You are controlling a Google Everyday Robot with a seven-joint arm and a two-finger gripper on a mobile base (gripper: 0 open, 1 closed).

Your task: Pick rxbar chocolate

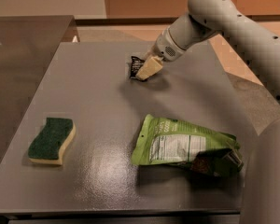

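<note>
**Desk:** Where is the bar on your feed?

**Operator:** I have the rxbar chocolate [134,65], a small black rectangular wrapper with white lettering, toward 12 o'clock on the flat grey counter [93,101], in its far half. One end of it is hidden from me.

**Desk:** And the gripper?

**Operator:** The cream-tipped gripper [145,72] is right at the bar's 3 o'clock edge and overlaps it from my view. The white jointed arm [233,27] reaches in from 2 o'clock. I cannot tell whether the gripper is closed on the wrapper or merely against it.

**Desk:** Anything else on there?

**Operator:** A green-topped, yellow-bottomed wavy sponge [51,140] lies flat at 8 o'clock, well apart from the bar. A large crumpled green pouch with a white label [177,146] lies on its side at 5 o'clock, between me and the bar, touching neither the bar nor the sponge.
</note>
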